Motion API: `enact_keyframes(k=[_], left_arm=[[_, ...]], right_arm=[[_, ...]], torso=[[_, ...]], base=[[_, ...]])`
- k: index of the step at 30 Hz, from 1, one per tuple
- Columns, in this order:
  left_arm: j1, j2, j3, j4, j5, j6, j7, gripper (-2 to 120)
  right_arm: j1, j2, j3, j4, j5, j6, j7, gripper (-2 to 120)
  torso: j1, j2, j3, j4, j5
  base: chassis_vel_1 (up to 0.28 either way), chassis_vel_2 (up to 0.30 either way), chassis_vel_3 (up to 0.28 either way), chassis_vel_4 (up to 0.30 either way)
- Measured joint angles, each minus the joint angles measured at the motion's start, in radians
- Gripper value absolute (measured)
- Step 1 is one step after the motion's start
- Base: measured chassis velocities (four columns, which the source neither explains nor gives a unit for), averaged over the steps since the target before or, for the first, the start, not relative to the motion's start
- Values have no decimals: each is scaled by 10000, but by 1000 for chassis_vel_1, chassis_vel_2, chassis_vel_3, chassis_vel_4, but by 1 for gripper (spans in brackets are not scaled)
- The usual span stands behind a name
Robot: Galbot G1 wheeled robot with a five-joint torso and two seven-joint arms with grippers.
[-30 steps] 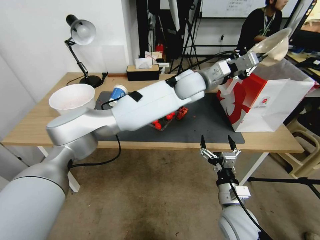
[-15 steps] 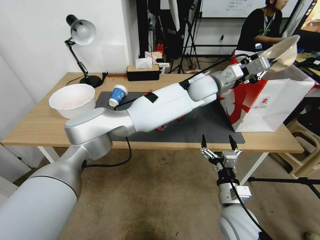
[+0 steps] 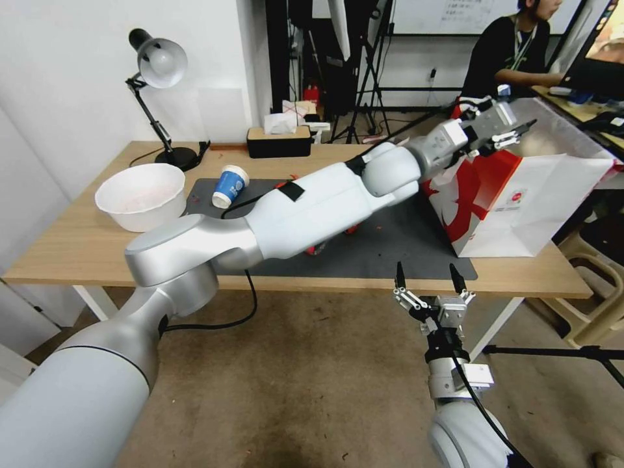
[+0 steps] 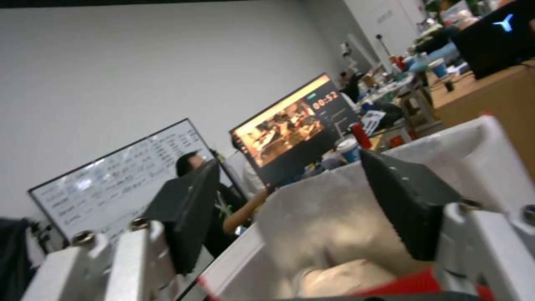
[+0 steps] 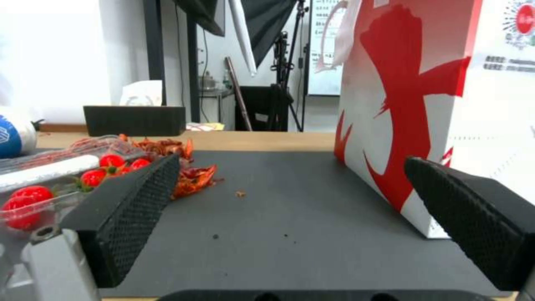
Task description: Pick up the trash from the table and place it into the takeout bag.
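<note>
Nearest, below the table's (image 3: 71,253) front edge: right gripper (image 3: 426,278), pointing forward, about level, black textured fingers (image 5: 128,209) spread wide, nothing between them. Parked there, short of the wood.

On the light-wood top, a dark grey mat (image 3: 390,240), matte and flat. Near its front edge, half hidden under the left arm, a clear plastic tray (image 5: 39,184) with round red fruit, and reddish scraps (image 5: 189,175) just beside it on the mat. Toward the mat's back left corner, a blue-and-white paper cup (image 3: 229,185) lying tilted. Left of the mat, a large white basin (image 3: 140,195), round and glossy.

At the right end of the table, the bag (image 3: 520,195): boxy paper, red and white, a red figure on the white side, a small round red logo with tiny print below, too small to read. Standing upright, mouth open, base partly on the mat.

Left arm stretched long and diagonal across the table, elbow over the mat, wrist raised. Left gripper (image 3: 510,130) over the bag's open mouth, jaws apart, empty. Through the wrist camera, pale beige contents (image 4: 340,271) inside the white bag wall (image 4: 479,142), beneath the black fingers (image 4: 407,200).

At the back edge, a black tissue box (image 3: 279,140) and a desk lamp (image 3: 159,65) with a round grey shade. Far off, a screen (image 4: 290,129) reading 00:52.
</note>
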Motion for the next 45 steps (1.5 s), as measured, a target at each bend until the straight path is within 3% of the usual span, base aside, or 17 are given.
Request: enact_keyframes(k=[3, 5, 7, 8, 11, 15, 18, 19, 23, 31, 34, 39, 45], left_arm=[[151, 415, -194, -394, -123, 125, -119, 79], [227, 604, -271, -554, -139, 157, -139, 83], [513, 1327, -587, -1162, -199, 217, -205, 97], [513, 1327, -587, -1162, -199, 217, -205, 97], [1032, 2452, -1031, -2035, -483, 425, -342, 99], [1632, 3200, -1393, -2440, -558, 465, -399, 100], [3098, 4504, -2327, -3240, -560, 480, -485, 100], [3098, 4504, -2327, -3240, -560, 480, -485, 100], [4665, 5450, -3613, -3836, -329, 417, -436, 100], [6614, 6518, -5377, -4851, -141, 424, -395, 100], [8055, 7036, -6516, -5562, -37, 438, -389, 100], [9532, 7284, -7939, -6318, 47, 432, -359, 100], [11108, 7453, -9030, -6938, 128, 291, -412, 100]], right_arm=[[7, 0, -1, 6, 5, 0, 0, 100], [9, -2, -6, 6, 6, 0, 1, 100], [23, -9, -29, -2, 11, 0, 2, 100], [23, -9, -29, -2, 11, 0, 2, 100], [39, -15, -49, -23, 13, -13, 5, 100], [63, -12, -55, -28, 13, -39, 8, 100], [71, -55, -61, -28, 13, -71, 16, 100], [71, -55, -61, -28, 13, -71, 16, 100], [123, -80, -96, -63, 13, -93, 18, 100], [192, -73, -164, -120, 12, -114, 18, 100], [186, -70, -174, -124, 4, -114, 17, 100], [145, -86, -186, -146, -10, -98, 11, 100], [98, -105, -207, -169, -24, -62, 9, 100]], torso=[[-1, 0, 0, 1, 0], [0, 0, 0, 1, -1], [0, 0, 0, 2, -2], [0, 0, 0, 2, -2], [-1, 1, -1, 2, -4], [0, 0, 0, 3, -4], [-1, 1, -1, 2, -2], [-1, 1, -1, 2, -2], [-1, 1, 0, 0, 1], [-1, 1, -1, 3, -1], [-2, 1, -1, 2, 1], [-2, 1, -1, 3, 4], [-1, 1, -1, -2, 3]], base=[[0, 0, 0, 0], [0, 0, 0, 0], [0, 0, 0, 0], [0, 0, 0, 0], [0, 0, 0, 0], [0, 0, 0, 0], [0, 0, 0, 0], [0, 0, 0, 0], [0, 0, 0, 0], [0, 0, 0, 0], [0, 0, 0, 0], [0, 0, 0, 0], [0, 0, 0, 0]])
